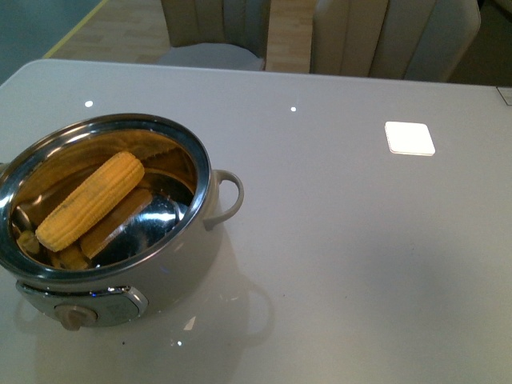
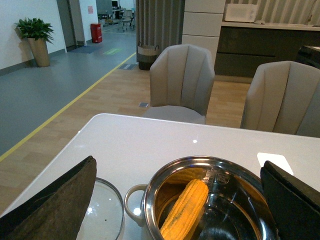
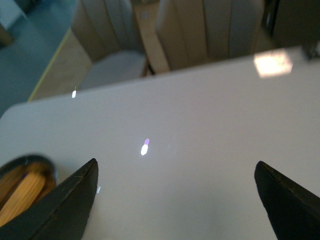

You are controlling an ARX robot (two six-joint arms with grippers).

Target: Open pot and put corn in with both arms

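Note:
The cream-white pot (image 1: 188, 244) stands open at the front left of the table, its steel rim (image 1: 202, 172) shining. The yellow corn (image 1: 90, 200) lies slanted inside it. In the left wrist view the corn (image 2: 186, 209) rests in the pot (image 2: 152, 192), and the glass lid (image 2: 106, 212) lies flat on the table beside the pot's loop handle (image 2: 131, 202). My left gripper (image 2: 177, 200) is open, held back in front of the pot. My right gripper (image 3: 175, 200) is open over bare table, with the pot (image 3: 27, 162) and corn (image 3: 20, 197) off to one side. Neither arm shows in the front view.
A white square coaster (image 1: 410, 138) lies at the back right of the table (image 1: 344, 240). Two beige chairs (image 1: 216, 32) (image 1: 392, 36) stand behind the far edge. The pot's beige dial (image 1: 74, 316) faces the front edge.

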